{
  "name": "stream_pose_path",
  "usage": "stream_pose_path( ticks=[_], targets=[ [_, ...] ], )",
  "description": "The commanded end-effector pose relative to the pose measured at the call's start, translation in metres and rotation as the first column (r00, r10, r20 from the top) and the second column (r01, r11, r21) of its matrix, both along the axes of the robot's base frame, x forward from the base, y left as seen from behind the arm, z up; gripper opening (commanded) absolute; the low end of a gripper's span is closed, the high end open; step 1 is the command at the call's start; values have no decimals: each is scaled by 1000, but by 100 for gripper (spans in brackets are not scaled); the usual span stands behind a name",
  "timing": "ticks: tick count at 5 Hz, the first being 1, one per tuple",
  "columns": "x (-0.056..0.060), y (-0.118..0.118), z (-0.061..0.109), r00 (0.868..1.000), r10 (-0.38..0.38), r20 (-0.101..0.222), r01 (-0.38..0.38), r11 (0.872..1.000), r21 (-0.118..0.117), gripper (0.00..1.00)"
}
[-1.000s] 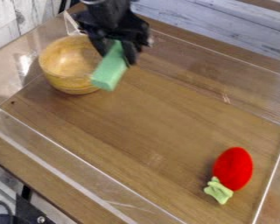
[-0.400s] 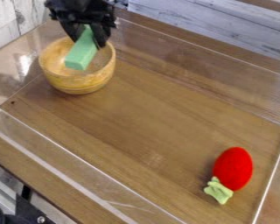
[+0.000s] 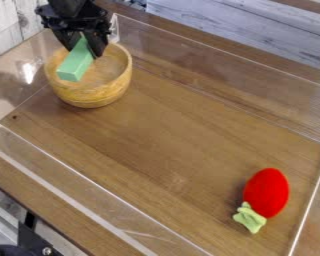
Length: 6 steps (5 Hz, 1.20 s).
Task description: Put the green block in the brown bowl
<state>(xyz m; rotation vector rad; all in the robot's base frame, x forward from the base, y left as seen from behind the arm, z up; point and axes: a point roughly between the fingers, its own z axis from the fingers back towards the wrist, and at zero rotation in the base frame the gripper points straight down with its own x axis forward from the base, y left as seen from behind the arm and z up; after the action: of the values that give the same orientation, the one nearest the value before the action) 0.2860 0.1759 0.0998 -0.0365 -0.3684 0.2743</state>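
Observation:
My black gripper (image 3: 80, 44) hangs over the brown bowl (image 3: 101, 90) at the upper left, shut on the green block (image 3: 76, 64). The block dangles tilted from the fingers, its lower end above the bowl's left half, within the rim's outline. I cannot tell whether the block touches the bowl's inside. The bowl is a round wooden dish standing on the wooden tabletop.
A red strawberry toy (image 3: 264, 193) with a green leafy stem lies at the lower right. Clear plastic walls (image 3: 243, 50) edge the wooden table (image 3: 176, 130). A pale plank wall runs behind.
The gripper has carried the green block leftward, from the bowl's right rim to over the bowl's left half, and farther back. Its grip is unchanged.

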Motion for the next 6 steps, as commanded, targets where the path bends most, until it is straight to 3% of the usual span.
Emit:
stream_pose_path(
  ticks=[1,3,5,6],
  targets=[
    [10,22,11,999,-12,51,11,1000,27,0],
    [1,14,7,998,42,45,-41,999,-18,0],
    [-4,28,16,998,19,57,-17,999,-37,0],
    [5,35,27,996,63,62,-60,997,-44,0]
  ],
)
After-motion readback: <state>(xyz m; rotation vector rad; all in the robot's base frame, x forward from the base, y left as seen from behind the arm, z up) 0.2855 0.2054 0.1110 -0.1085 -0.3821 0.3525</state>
